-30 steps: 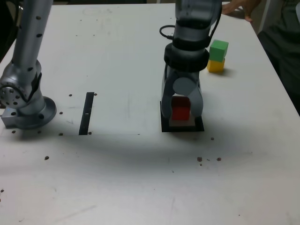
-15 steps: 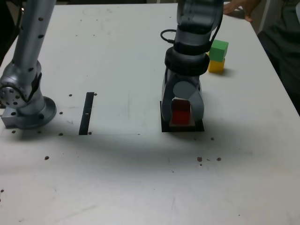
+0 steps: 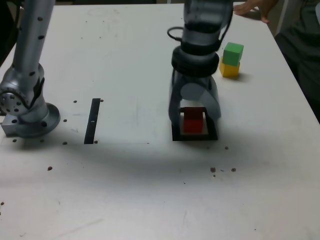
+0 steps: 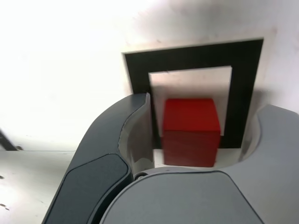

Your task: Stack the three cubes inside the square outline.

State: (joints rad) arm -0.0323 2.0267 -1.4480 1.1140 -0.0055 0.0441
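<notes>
The matte red cube [image 4: 191, 130], flat-faced with crisp straight edges, sits upright inside the flat, thick black square frame [image 4: 187, 58], on its pale centre. In the exterior view it lies nearer the frame's lower edge, its front face turned toward the camera and its sides running roughly parallel to the frame's. Its sides look equal, so it has no long axis. The smooth dark-grey gripper [image 4: 201, 126], its broad fingers rounded and curved on their inner faces, is spread around the red cube, with a gap showing on either side and nothing pinched. Near the exterior view's upper right, a matte green cube [image 3: 233, 53] rests on a matte yellow cube [image 3: 229, 69], set slightly toward the exterior view's right; both are turned a little, so their corners do not line up with the frame. The thin, straight black strip [image 3: 92, 121] lies flat on the smooth whitish table [image 3: 125, 190], well apart from the frame; its long axis runs nearly up and down the exterior view. Small dark specks mark the table, and a person's hand [image 3: 260, 7] shows at its far edge.
</notes>
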